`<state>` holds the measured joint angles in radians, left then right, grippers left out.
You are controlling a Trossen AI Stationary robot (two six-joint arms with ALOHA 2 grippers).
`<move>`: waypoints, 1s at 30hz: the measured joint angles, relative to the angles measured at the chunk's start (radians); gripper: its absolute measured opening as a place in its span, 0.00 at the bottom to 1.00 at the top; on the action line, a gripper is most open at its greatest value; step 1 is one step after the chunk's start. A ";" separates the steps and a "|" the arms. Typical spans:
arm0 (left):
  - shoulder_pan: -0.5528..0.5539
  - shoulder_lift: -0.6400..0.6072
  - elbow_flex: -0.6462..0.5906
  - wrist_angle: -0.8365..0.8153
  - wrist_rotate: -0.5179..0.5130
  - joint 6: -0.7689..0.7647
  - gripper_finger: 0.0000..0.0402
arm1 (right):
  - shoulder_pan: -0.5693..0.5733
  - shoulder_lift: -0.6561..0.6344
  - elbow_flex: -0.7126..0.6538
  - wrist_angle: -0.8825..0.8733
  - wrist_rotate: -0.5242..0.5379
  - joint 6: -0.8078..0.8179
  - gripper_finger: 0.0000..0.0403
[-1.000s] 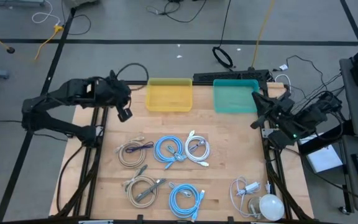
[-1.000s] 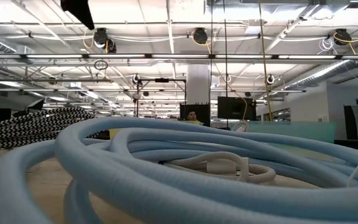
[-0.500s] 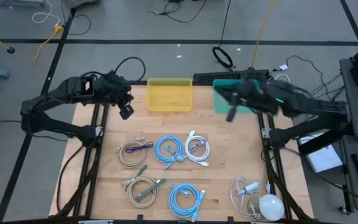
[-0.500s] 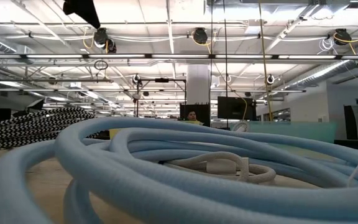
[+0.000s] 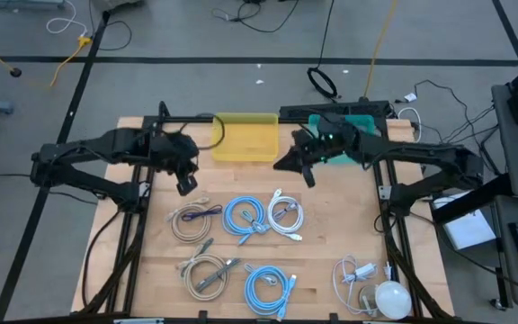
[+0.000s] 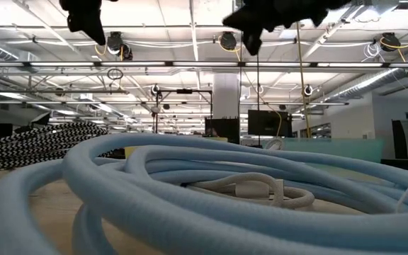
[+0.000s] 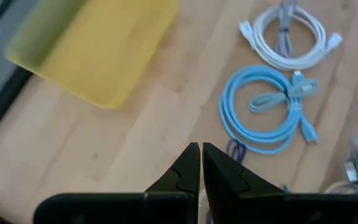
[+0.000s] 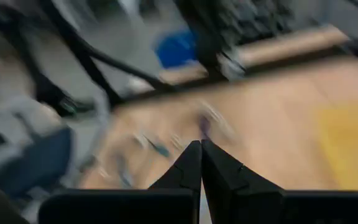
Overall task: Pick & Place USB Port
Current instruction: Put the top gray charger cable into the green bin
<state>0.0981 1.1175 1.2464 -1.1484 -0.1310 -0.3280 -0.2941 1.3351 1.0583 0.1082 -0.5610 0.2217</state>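
Observation:
Several coiled cables lie flat on the wooden table: beige with a purple tie (image 5: 192,219), light blue (image 5: 245,216), white (image 5: 286,214), another beige (image 5: 207,273), another light blue (image 5: 268,288), and a white one with a plug (image 5: 356,274). My left gripper (image 5: 185,184) hovers shut above bare wood, near the yellow bin (image 5: 245,137). In the left wrist view, the left gripper (image 7: 201,152) points at wood beside the light blue coil (image 7: 266,112). My right gripper (image 5: 308,175) hangs shut in the air just in front of the two bins, and it holds nothing.
A teal bin (image 5: 360,124) stands at the far edge, partly covered by the right arm. A white round object (image 5: 390,298) sits at the near right corner. Bare wood lies between the bins and the cables. The low view is filled by a light blue coil (image 6: 190,184).
The right arm has swung fast from the table's right edge toward the left, crossing over the teal bin to the table's middle. The left gripper has moved a little toward the near edge. No cable has moved.

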 joint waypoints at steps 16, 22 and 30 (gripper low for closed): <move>-0.090 0.000 -0.062 0.072 -0.010 -0.078 0.06 | 0.195 0.076 -0.281 0.582 0.147 0.208 0.13; -0.093 0.000 -0.082 0.107 -0.005 -0.097 0.06 | 0.264 0.064 -0.052 0.337 0.195 0.109 0.35; -0.094 0.000 -0.085 0.107 -0.009 -0.100 0.06 | 0.425 0.130 0.481 -0.704 0.756 -0.491 0.51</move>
<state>0.0036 1.1179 1.1614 -1.0411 -0.1398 -0.4282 0.1304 1.4655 1.5397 -0.5958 0.1950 -0.2689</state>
